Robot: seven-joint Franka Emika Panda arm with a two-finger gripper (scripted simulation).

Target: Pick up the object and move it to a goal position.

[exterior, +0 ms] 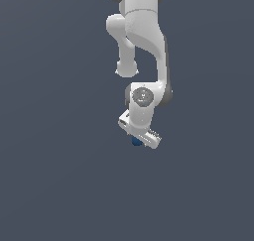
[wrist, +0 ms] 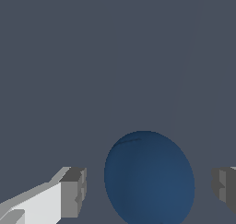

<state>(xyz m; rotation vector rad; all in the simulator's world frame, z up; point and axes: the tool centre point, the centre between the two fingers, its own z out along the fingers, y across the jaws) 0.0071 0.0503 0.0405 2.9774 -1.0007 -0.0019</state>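
Observation:
The object, a small dark blue ball (wrist: 148, 178), lies between my gripper's (wrist: 150, 190) two fingers in the wrist view. A gap of grey floor shows on each side of it, so neither grey pad (wrist: 73, 191) touches it. The gripper is open. In the exterior view the white arm reaches down from the top, and the gripper (exterior: 139, 140) is tilted low over the floor. Only a sliver of the ball (exterior: 136, 142) peeks out beneath the hand there; the fingers themselves are hidden.
A plain dark grey floor (exterior: 59, 175) fills both views, with no other objects, walls or edges in sight. No marker for a goal position shows.

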